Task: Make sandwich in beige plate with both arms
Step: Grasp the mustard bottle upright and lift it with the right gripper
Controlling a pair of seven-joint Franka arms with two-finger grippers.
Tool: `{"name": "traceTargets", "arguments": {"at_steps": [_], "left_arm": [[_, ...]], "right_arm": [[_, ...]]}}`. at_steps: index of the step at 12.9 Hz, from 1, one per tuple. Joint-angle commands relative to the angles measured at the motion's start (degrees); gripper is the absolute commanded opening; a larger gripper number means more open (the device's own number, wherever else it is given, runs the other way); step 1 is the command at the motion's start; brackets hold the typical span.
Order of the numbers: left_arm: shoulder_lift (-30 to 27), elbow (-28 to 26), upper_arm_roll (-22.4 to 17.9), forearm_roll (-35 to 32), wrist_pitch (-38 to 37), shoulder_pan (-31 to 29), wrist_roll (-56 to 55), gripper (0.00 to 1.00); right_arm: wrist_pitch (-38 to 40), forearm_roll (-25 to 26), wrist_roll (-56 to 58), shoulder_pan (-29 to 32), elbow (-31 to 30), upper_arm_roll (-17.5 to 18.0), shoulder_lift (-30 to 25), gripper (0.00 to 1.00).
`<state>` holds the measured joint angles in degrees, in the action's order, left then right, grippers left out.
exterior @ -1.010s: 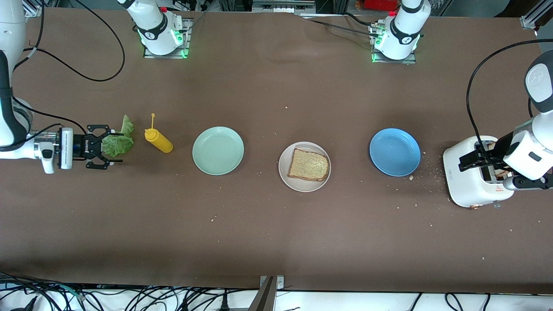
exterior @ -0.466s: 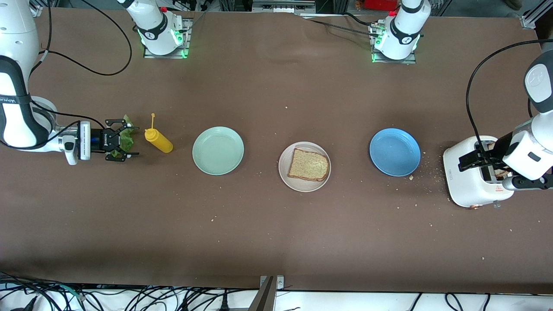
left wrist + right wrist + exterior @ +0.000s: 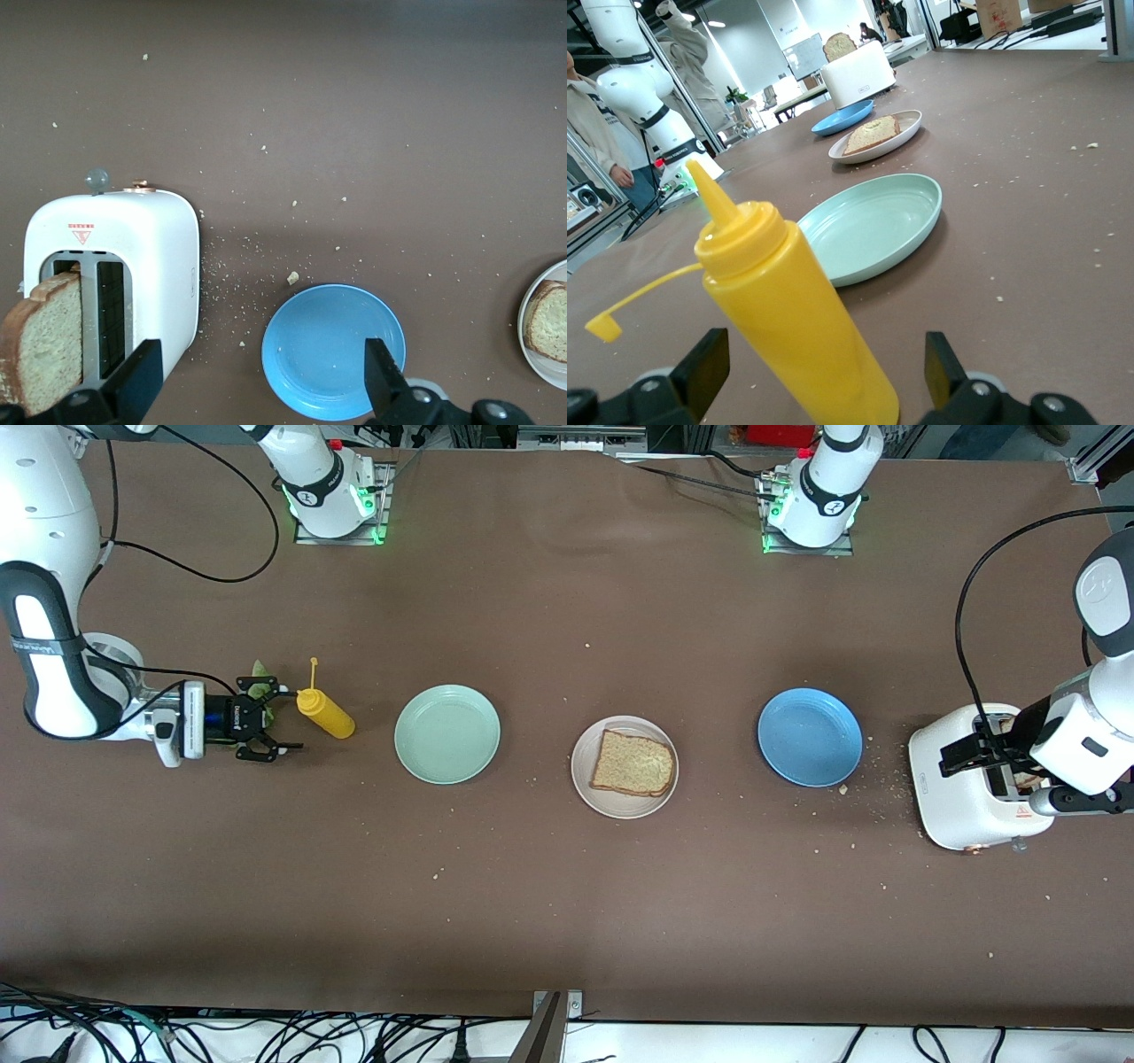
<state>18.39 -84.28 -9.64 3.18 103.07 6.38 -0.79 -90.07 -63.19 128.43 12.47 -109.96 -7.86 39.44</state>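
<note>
Little writing can be read: the white toaster (image 3: 979,779) carries a small red triangle mark with a line of red lettering too small to make out (clearest in the left wrist view), and the right arm's black band bears pale lettering that cannot be read either. The beige plate (image 3: 625,767) sits mid-table between the mint-green plate (image 3: 447,734) and the blue plate (image 3: 810,737), with one slice of speckled brown bread (image 3: 633,763) lying flat on it. The left gripper (image 3: 974,751) hangs over the toaster at the left arm's end of the table, fingers spread wide with nothing between them. Its wrist view shows most clearly a second bread slice (image 3: 42,354) standing upright in one toaster slot, and crumbs scattered around the blue plate. The right gripper (image 3: 264,720) is low at the right arm's end, fingers spread apart – the yellow squeeze bottle (image 3: 325,713) stands just beside its tips. The front view shows a bit of green lettuce (image 3: 258,689) peeking out by that gripper; the right wrist view does not show it at all, but shows the bottle's spout and tethered cap close up between the open fingers.
</note>
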Motion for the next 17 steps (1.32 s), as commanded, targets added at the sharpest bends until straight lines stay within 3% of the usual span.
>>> {"name": "traceTargets", "arguments": {"at_steps": [1, 4, 5, 8, 10, 11, 17], "left_arm": [[-0.46, -0.36, 0.15, -2.13, -0.42, 0.39, -1.05, 1.0], [-0.46, -0.36, 0.15, -2.13, -0.42, 0.48, -1.75, 1.0], [-0.46, -0.36, 0.15, -2.13, -0.42, 0.48, -1.76, 1.0], [-0.46, -0.45, 0.15, -2.13, -0.42, 0.48, -1.76, 1.0], [-0.46, -0.45, 0.15, -2.13, -0.42, 0.48, -1.76, 1.0], [-0.46, -0.62, 0.15, -2.13, -0.42, 0.57, -1.84, 1.0], [-0.37, -0.71, 0.15, -2.13, -0.42, 0.66, -2.63, 1.0]], "right_arm": [[1.22, -1.85, 3.05, 0.09, -1.4, -0.14, 1.25, 0.98], [1.22, -3.69, 3.66, -0.34, -1.66, -0.14, 1.69, 0.95], [1.22, -4.74, 3.67, -0.95, -1.66, -0.14, 1.69, 0.86], [1.13, -7.11, 3.76, -2.36, -1.4, -0.14, 1.78, 0.47], [0.43, -7.47, 4.11, -3.07, -1.4, -0.14, 2.13, 0.1], [0.42, -8.08, 4.19, -3.24, -1.49, -0.22, 2.22, 0.0], [-0.45, -7.22, 1.84, -4.82, 1.66, -1.19, 0.56, 0.0]]}}
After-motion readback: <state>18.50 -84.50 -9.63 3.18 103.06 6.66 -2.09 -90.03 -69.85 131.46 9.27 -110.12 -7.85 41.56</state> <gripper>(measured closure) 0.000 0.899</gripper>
